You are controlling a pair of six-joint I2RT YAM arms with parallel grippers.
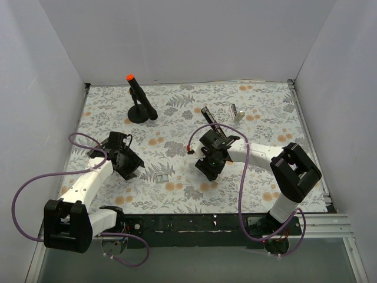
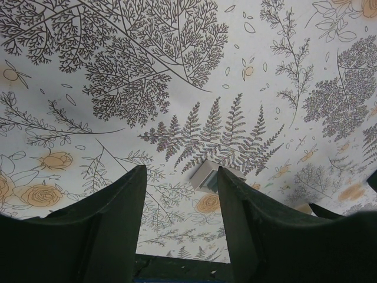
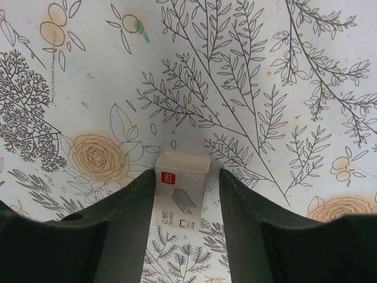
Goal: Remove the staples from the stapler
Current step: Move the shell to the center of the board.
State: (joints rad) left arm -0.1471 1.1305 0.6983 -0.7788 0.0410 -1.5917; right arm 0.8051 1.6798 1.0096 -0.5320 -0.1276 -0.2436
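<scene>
The stapler (image 1: 210,120), a slim black bar, lies on the patterned mat just beyond my right gripper (image 1: 208,167) in the top view; it shows in neither wrist view. My right gripper (image 3: 187,172) is open and points down at the mat. A small white staple box (image 3: 181,190) with a red logo lies between its fingers, touching the left finger (image 3: 138,200), with a gap to the right one. My left gripper (image 2: 181,171) is open and empty, low over the mat. A small grey-white box (image 2: 207,175) lies just beyond its right fingertip.
A black post with an orange tip (image 1: 139,97) stands on a round base at the back left. A small white-silver object (image 1: 237,112) stands right of the stapler. The small box by my left gripper also shows in the top view (image 1: 159,177). White walls enclose the mat.
</scene>
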